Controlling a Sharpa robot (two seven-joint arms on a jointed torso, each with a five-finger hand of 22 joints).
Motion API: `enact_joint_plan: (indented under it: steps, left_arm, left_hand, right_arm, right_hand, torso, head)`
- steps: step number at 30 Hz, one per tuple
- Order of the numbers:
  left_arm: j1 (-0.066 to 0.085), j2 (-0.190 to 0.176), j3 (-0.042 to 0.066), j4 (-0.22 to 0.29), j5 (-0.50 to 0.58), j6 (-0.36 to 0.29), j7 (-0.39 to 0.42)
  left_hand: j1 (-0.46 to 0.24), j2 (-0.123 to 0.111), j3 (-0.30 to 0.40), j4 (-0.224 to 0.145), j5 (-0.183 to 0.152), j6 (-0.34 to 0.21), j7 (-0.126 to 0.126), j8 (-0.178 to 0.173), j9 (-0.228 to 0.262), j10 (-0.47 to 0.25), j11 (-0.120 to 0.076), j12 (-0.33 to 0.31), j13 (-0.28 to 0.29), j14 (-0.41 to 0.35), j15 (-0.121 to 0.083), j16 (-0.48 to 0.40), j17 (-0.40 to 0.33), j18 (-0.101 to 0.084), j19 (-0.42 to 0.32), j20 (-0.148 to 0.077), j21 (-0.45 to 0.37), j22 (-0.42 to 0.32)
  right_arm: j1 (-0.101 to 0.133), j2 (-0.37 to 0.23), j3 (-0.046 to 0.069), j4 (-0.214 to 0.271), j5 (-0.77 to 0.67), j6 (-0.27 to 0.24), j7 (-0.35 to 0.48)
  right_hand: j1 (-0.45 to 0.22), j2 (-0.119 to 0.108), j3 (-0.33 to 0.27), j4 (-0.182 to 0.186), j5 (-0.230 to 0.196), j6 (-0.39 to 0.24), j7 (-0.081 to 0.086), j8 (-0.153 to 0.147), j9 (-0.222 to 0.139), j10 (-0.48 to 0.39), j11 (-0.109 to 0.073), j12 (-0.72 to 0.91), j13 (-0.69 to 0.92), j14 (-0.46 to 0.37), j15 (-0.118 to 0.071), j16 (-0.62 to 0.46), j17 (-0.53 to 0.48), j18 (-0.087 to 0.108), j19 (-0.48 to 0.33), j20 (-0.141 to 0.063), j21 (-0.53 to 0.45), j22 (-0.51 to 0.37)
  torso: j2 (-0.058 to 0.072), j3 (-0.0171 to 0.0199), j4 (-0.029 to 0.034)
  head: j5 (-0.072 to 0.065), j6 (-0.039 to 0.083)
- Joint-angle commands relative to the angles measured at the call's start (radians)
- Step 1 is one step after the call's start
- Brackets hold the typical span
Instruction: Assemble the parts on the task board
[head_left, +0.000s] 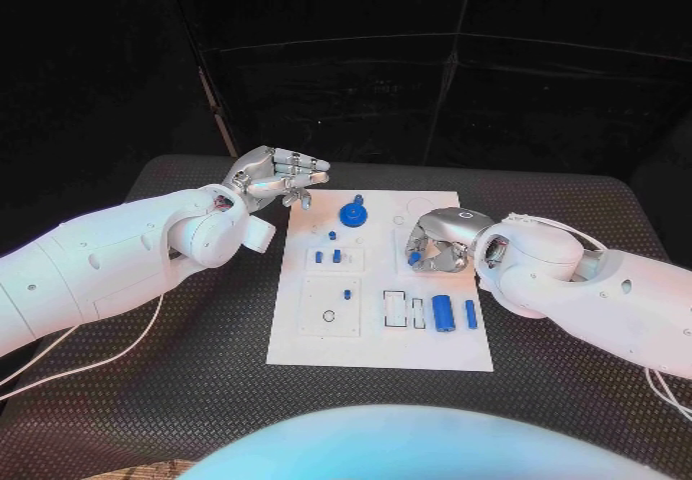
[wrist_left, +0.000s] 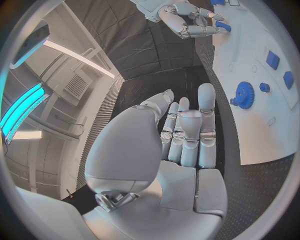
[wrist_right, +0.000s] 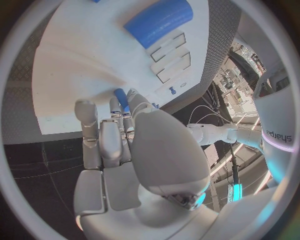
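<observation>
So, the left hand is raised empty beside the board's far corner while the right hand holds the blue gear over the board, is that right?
Not quite. The right hand holds a small blue peg, not the gear. The head view shows the blue gear lying untouched on the board, apart from both hands, and the right wrist view shows the peg between the fingers. The left hand is indeed raised empty beside the far corner.

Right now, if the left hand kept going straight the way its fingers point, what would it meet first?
Probably the work surface: the left hand points down toward the task board's far edge; depth is unclear.
</observation>
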Motion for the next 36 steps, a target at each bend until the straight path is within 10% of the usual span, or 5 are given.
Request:
enact_joint_plan:
  steps: [1,11,27,36]
  left_arm:
    - [0.001,0.001,0.001,0.001,0.005,0.012,0.004]
    - [0.001,0.0,0.001,0.001,0.005,0.011,0.003]
    - [0.001,0.002,0.001,-0.004,0.005,0.013,0.004]
    - [0.001,0.007,0.001,-0.005,0.005,0.013,0.004]
  left_hand:
    - [0.0,0.003,0.002,0.005,-0.002,-0.007,0.003,-0.006,-0.001,-0.005,0.002,0.001,-0.001,-0.005,-0.001,-0.004,-0.002,0.011,-0.003,0.001,-0.006,-0.001]
    - [0.0,0.003,0.002,0.005,-0.002,-0.007,0.003,-0.006,-0.001,-0.005,0.002,0.001,-0.001,-0.005,-0.001,-0.004,-0.002,0.011,-0.003,0.001,-0.006,-0.001]
    - [-0.001,0.004,0.002,0.006,-0.002,-0.007,0.003,-0.006,-0.001,-0.006,0.002,0.002,-0.001,-0.005,-0.001,-0.003,-0.001,0.011,-0.003,0.001,-0.006,-0.001]
    - [-0.001,0.004,0.002,0.006,-0.002,-0.007,0.003,-0.006,-0.001,-0.006,0.002,0.002,-0.001,-0.005,-0.001,-0.003,-0.001,0.011,-0.003,0.001,-0.006,-0.001]
  right_arm:
    - [0.001,0.008,0.0,-0.01,-0.012,-0.005,0.004]
    - [0.001,0.016,0.0,-0.021,-0.039,-0.122,0.008]
    - [0.001,-0.05,0.002,0.157,-0.009,-0.231,0.038]
    - [0.001,0.035,-0.003,0.168,0.044,-0.22,0.084]
  right_hand:
    - [0.01,0.004,0.017,0.002,-0.008,0.012,0.0,-0.002,-0.001,0.014,0.001,-0.011,-0.001,0.024,-0.008,0.009,0.004,-0.014,0.008,0.0,0.009,0.006]
    - [0.058,0.03,0.138,-0.027,-0.055,0.06,-0.002,0.004,0.0,0.079,-0.007,-0.054,0.002,0.031,-0.017,0.028,0.032,-0.02,0.03,-0.009,0.04,0.051]
    - [0.011,-0.017,0.272,-0.075,-0.046,0.081,0.0,-0.006,-0.003,0.121,-0.007,-0.107,0.005,0.032,-0.016,0.04,0.046,-0.024,0.032,-0.01,0.066,0.08]
    - [-0.001,-0.025,0.285,-0.082,-0.045,0.081,0.002,-0.009,-0.003,0.122,-0.006,-0.115,0.005,0.031,-0.015,0.04,0.044,-0.023,0.028,-0.009,0.065,0.078]
  torso:
    - [0.0,0.0004,-0.0002]
    - [-0.001,0.0,-0.0005]
    - [-0.001,0.0002,0.0001]
    - [0.0,-0.0014,0.0022]
  head:
    - [0.0,0.0]
    - [-0.001,-0.001]
    - [0.001,0.002]
    - [0.002,-0.001]
